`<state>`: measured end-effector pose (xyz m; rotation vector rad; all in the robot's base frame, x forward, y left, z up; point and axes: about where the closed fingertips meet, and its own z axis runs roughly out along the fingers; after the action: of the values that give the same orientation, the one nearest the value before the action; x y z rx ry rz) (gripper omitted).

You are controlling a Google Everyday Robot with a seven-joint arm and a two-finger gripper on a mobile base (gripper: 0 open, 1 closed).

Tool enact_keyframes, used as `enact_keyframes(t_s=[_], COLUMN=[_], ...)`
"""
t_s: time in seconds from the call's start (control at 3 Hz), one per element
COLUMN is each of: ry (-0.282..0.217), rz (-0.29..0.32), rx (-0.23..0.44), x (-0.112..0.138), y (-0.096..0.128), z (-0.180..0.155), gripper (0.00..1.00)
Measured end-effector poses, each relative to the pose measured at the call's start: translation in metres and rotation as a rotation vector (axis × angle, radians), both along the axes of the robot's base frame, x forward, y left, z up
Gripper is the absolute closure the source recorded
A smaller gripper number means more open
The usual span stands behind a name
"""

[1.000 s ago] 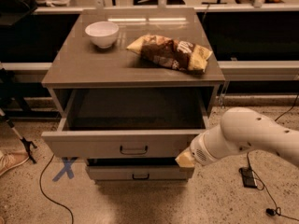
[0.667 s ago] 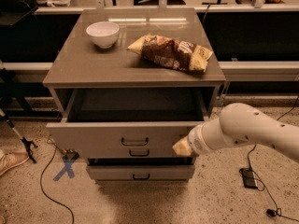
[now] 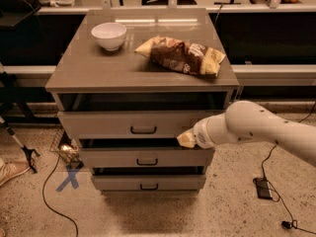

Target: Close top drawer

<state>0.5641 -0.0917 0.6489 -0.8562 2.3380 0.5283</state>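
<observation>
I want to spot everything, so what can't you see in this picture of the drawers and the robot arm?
All in the camera view:
- Inside the top drawer: only a dark gap shows, shaded by the cabinet top.
- The drawer front's right end: covered by the gripper, which is in front of it.
- The rest of the arm: cut off by the right edge.
- Words on the snack bag: too blurred to read.

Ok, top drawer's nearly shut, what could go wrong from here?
1. The gripper is low on the right side of the top drawer, away from the centre handle; an off-centre push may skew and jam it.
2. At the front's bottom edge, the gripper could slip into the gap above the middle drawer.
3. A hard stop might jolt the bowl and chip bag on top.
</observation>
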Motion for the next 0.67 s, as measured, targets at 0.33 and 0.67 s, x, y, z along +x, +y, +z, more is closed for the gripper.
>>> enact_keyframes(t_s=[0.33, 0.67], ry=[-0.088, -0.14], rz=[-0.022, -0.041], rx=[0.028, 0.047], x=[0.054, 0.083], y=[0.021, 0.033], z=[0.012, 0.02], gripper=[1.0, 1.0])
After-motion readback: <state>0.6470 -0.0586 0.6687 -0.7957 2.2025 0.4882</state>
